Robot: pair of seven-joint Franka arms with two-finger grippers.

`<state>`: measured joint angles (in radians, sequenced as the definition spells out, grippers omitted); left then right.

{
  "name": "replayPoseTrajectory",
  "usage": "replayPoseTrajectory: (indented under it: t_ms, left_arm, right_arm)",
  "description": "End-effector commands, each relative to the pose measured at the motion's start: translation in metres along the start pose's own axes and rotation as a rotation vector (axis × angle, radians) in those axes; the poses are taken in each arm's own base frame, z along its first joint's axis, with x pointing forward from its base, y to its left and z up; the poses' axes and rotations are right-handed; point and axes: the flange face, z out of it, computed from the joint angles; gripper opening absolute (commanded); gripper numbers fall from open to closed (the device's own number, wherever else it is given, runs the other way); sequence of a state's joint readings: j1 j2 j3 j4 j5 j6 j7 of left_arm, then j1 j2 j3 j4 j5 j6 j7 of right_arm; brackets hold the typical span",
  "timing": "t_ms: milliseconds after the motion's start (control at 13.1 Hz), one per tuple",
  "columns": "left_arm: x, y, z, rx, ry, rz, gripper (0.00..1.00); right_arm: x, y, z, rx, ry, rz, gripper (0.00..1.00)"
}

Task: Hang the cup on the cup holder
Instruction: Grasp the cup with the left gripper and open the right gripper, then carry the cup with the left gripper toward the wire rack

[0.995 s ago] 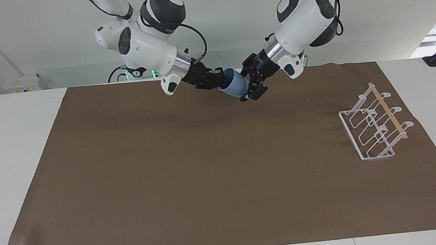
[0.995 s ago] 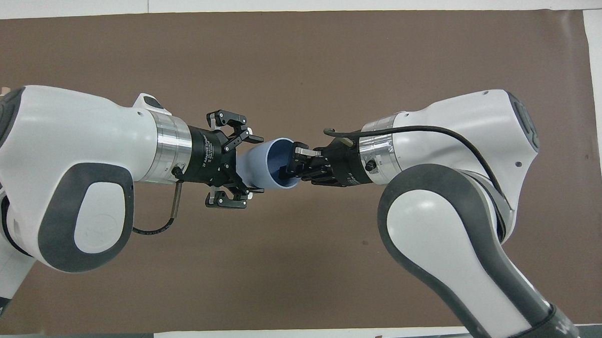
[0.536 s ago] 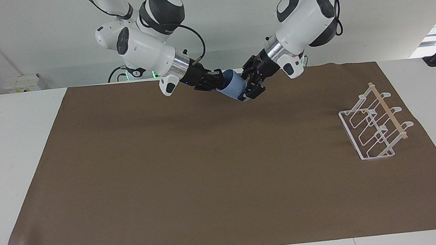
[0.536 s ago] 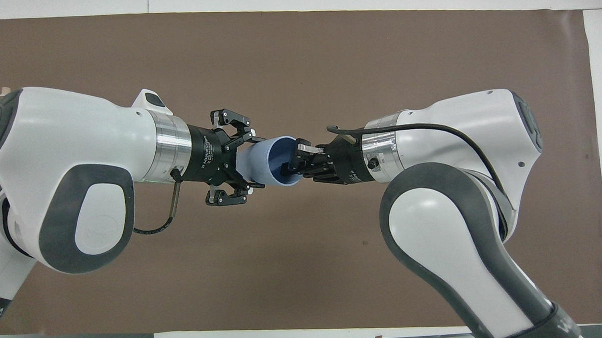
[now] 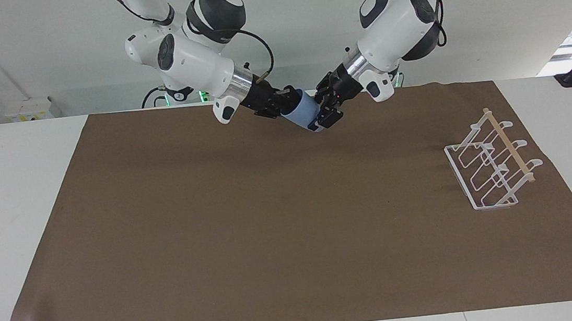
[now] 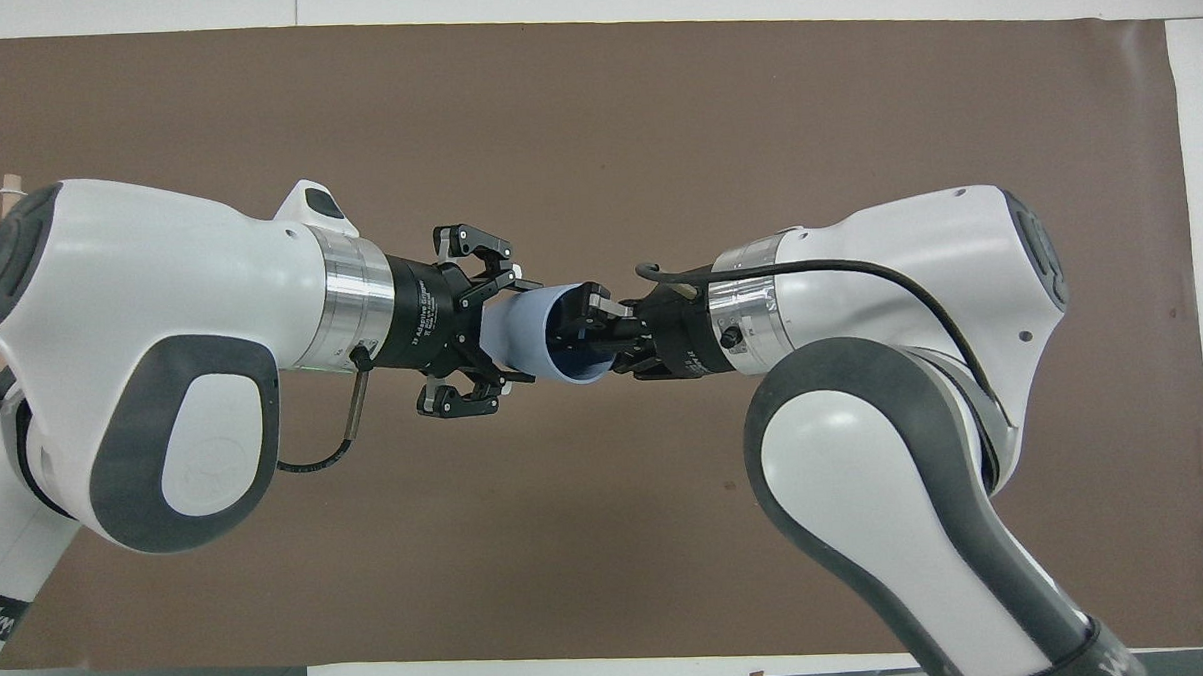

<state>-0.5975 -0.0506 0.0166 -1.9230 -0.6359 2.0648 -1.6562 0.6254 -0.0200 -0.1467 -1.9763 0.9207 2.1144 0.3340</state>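
Note:
The light-blue cup (image 5: 304, 111) lies tilted on its side in the air between my two grippers, over the middle of the brown mat. My right gripper (image 5: 290, 103) is letting go of the cup's rim, with one finger inside the mouth, as the overhead view (image 6: 583, 317) shows. My left gripper (image 5: 325, 116) holds the cup, its fingers on either side of the cup's bottom end (image 6: 511, 331), against its wall. The white wire cup holder (image 5: 494, 167) with its wooden rod stands on the mat toward the left arm's end. Only its edge shows in the overhead view (image 6: 4, 187).
The brown mat (image 5: 271, 225) covers most of the white table (image 5: 17, 207). Nothing else stands on it besides the cup holder.
The two grippers have barely moved. The cup's bottom end sits deeper between the left gripper's fingers. The right gripper is letting go of the rim.

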Motion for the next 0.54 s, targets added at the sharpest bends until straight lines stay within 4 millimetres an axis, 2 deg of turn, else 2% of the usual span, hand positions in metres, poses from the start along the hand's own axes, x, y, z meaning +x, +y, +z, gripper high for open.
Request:
replayPoseTrajectory:
  t_ms: [0, 77, 230, 459]
  left_arm:
    - [0.004, -0.003, -0.010, -0.006, -0.005, 0.008, 0.00]
    - [0.011, 0.001, -0.015, -0.013, -0.002, -0.005, 0.00]
    - [0.015, 0.002, -0.017, -0.005, 0.003, -0.011, 0.00]
    - [0.035, 0.008, -0.025, -0.023, 0.070, -0.006, 0.00]
  right_arm:
    - [0.001, 0.001, -0.008, 0.015, -0.011, 0.031, 1.00]
    - [0.001, 0.002, -0.011, 0.008, -0.014, 0.025, 1.00]
    - [0.012, 0.014, -0.036, 0.008, -0.016, 0.044, 1.00]
    - [0.013, 0.029, -0.093, -0.105, 0.055, -0.018, 1.00]
